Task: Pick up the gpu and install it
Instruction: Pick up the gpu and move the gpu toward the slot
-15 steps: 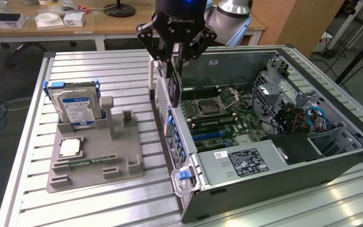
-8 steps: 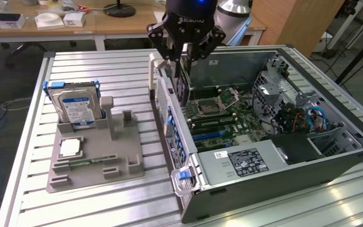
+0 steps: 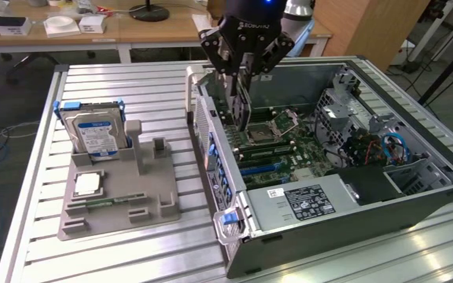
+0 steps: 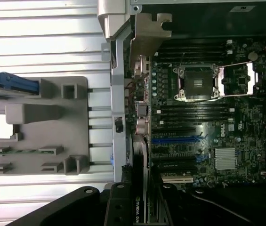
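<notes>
Gripping the gpu (image 3: 238, 109) upright between closed fingers, the gripper (image 3: 246, 73) hangs over the motherboard (image 3: 278, 147) inside the open computer case (image 3: 415, 194).

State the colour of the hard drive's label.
Hard drive label: blue and white, best in the exterior view.

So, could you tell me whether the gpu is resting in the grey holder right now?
No, the gripper holds the gpu upright over the motherboard in the open computer case.
</notes>
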